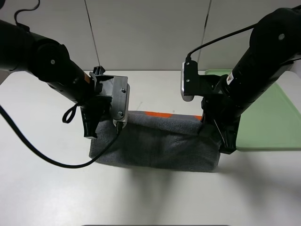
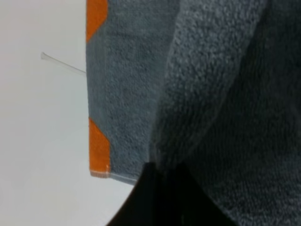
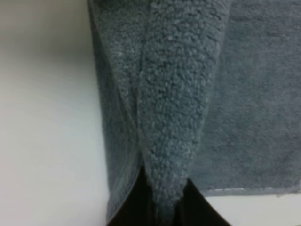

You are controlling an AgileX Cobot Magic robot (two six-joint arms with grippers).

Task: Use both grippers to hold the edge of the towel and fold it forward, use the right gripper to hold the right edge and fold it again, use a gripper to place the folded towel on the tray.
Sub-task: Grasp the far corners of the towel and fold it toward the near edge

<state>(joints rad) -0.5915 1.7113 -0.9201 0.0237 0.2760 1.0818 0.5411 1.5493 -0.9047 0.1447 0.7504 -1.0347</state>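
Here, a raised ridge of the towel (image 3: 174, 94) is seen pinched between the dark fingers (image 3: 134, 207) of the right gripper (image 1: 226, 141), which is clenched on the cloth at its right end. In the left wrist view a similar fold of grey terry is drawn down into the black fingers (image 2: 160, 197) of the left gripper (image 1: 90, 128), so that this claw too is clamped on the towel, at its left end.

Between the two grips the held edge is lifted and the cloth bulges in a long roll, while the layer beneath lies flat on the white table (image 1: 47, 188). The orange band (image 1: 158, 114) is shown along the far edge, flat on the table behind the raised part, and a pale stitched hem is made out at the corner in the right wrist view.

The tray (image 1: 268, 117) is placed on the right of the table, beside the towel's right end. Whether the two touch cannot be told, as the right arm covers that spot. A silvery wrist plate (image 1: 120, 99) is carried above the left claw, and a black cable (image 1: 47, 157) is looped from it across the table.
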